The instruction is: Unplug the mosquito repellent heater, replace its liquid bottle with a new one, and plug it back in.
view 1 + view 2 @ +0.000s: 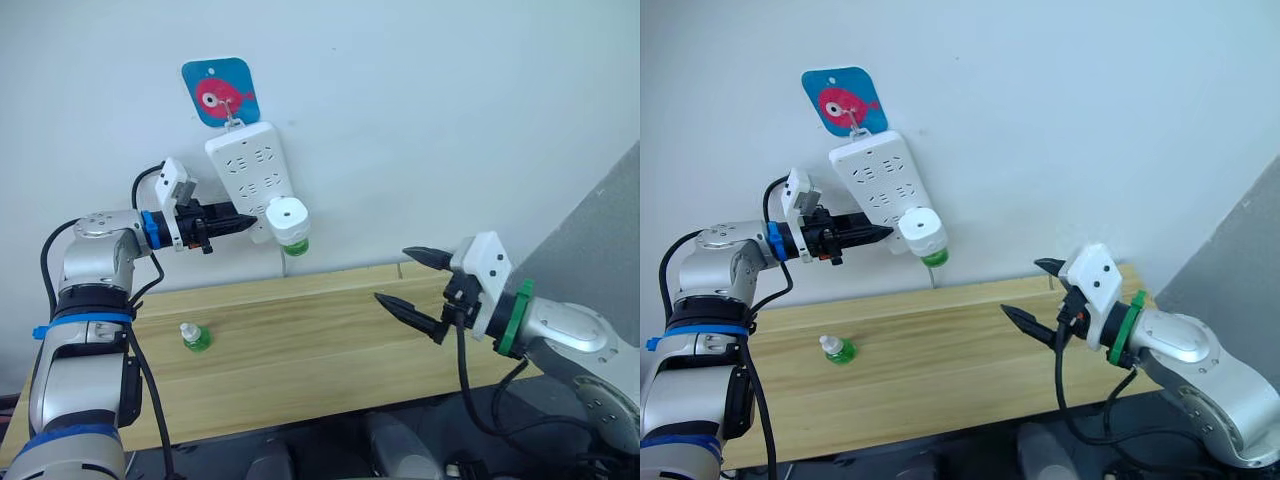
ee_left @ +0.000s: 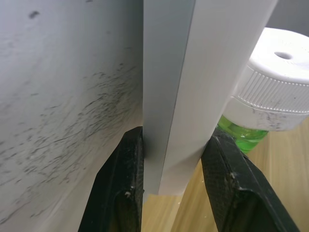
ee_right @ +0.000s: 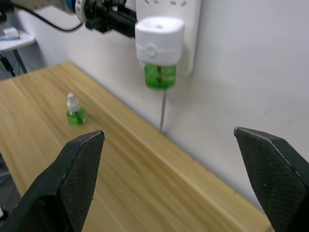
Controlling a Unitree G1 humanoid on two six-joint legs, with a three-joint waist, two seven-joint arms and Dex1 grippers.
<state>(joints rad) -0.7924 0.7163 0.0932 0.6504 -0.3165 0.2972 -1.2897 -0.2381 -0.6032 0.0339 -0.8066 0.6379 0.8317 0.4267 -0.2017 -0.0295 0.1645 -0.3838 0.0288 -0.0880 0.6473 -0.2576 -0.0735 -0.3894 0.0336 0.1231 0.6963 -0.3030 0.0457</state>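
The white mosquito repellent heater (image 1: 287, 215) is plugged into the lower end of a white power strip (image 1: 250, 170) hanging on the wall. A green liquid bottle (image 1: 294, 245) is screwed in under it. My left gripper (image 2: 171, 179) is shut on the strip's lower end, one finger on each side, just beside the heater (image 2: 275, 92). A second small green bottle (image 1: 195, 338) with a white cap stands upright on the wooden table (image 1: 320, 350). My right gripper (image 1: 392, 275) hovers open over the table's right part, facing the heater (image 3: 159, 41) from a distance with nothing between its fingers.
The strip hangs from a blue fish-print hook (image 1: 220, 92) on the white wall. A thin cable (image 3: 163, 113) drops from the strip to behind the table. A grey panel (image 1: 600, 230) stands at the right.
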